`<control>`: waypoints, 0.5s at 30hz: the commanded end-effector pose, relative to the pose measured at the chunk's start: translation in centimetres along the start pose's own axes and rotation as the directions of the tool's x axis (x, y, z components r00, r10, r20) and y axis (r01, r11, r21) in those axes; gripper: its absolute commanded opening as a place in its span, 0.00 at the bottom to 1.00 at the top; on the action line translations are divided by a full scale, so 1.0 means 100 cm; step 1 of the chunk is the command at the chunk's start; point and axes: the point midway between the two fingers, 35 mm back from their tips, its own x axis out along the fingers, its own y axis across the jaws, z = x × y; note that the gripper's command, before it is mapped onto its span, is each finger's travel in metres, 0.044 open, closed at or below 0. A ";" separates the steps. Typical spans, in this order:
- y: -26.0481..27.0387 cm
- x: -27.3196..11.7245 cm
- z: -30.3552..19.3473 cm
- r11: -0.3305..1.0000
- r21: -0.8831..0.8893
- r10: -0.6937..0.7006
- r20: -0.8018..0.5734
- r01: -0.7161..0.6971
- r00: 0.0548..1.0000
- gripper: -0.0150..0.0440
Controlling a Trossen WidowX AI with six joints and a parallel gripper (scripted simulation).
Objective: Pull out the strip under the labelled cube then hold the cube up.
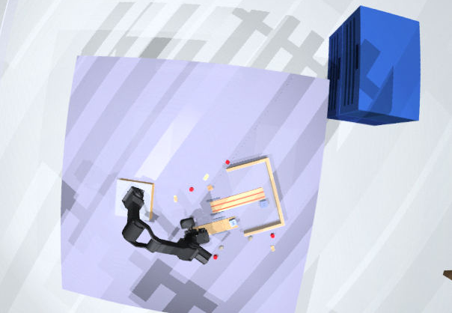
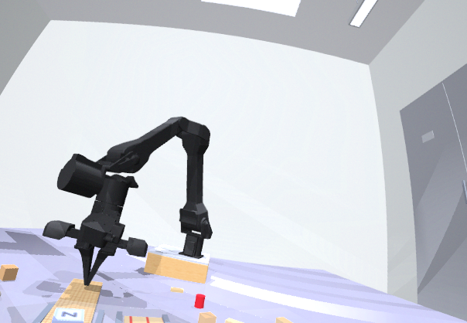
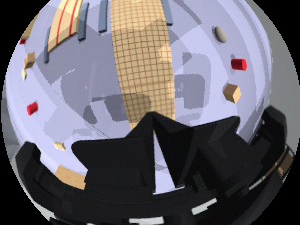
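Observation:
The labelled cube [image 1: 233, 222] [image 2: 69, 314], pale with a dark letter, sits on the far end of the grid-patterned wooden strip [image 1: 218, 228] [image 2: 82, 294] [image 3: 145, 64]. That strip passes between low slate-blue rails [image 2: 100, 316] [image 3: 103, 16]. My gripper [image 2: 86, 284] [image 3: 150, 115] is shut and empty, pointing down, its tips at the strip's end nearest the arm base; I cannot tell whether they touch it. A second strip [image 1: 237, 200] [image 2: 144, 319] [image 3: 68, 19] with red lines lies alongside. A bluish cube [image 1: 263, 204] sits beside its far end, its face unreadable.
A wooden three-sided border [image 1: 275, 194] stands around the far side of the strips. Red cylinders [image 1: 191, 189] [image 2: 199, 300] [image 3: 239, 64], small wooden blocks [image 1: 210, 187] [image 2: 8, 272] [image 3: 232, 93] and grey pebbles [image 1: 251, 238] [image 3: 220, 34] lie scattered around. A blue cabinet [image 1: 389, 67] stands beyond the table.

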 end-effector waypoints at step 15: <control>-0.002 -0.032 -0.013 1.000 0.002 0.014 -0.016 -0.014 1.000 0.25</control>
